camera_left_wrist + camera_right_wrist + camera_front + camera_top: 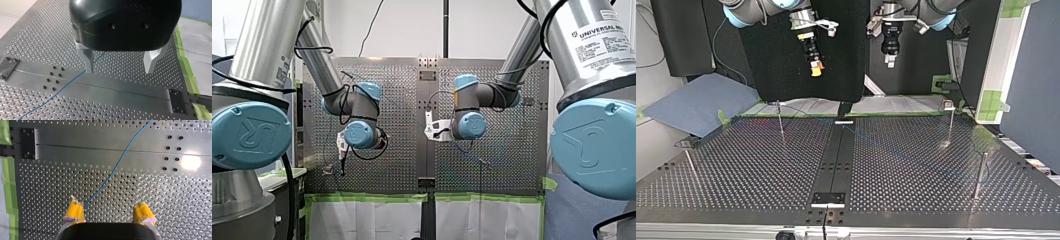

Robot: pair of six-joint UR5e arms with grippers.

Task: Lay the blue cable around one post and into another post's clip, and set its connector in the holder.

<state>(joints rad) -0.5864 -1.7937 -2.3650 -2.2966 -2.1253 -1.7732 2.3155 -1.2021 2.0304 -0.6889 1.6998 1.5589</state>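
Now my left claw [119, 70] and my right claw [108, 208] hang over the holed surface [150, 195], at the upper middle of the top view, both with fingers wide apart. The blue cable [117, 166] is strung between posts above the surface, below both claws.

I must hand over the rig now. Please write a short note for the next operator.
Left tool: open, empty, raised above the table.
Right tool: open, empty, raised too.
Blue cable: strung between posts above the table, crossing its centre strip.
Done: cable routed at the posts; I cannot make out the connector or holder.
Left: seat the connector.
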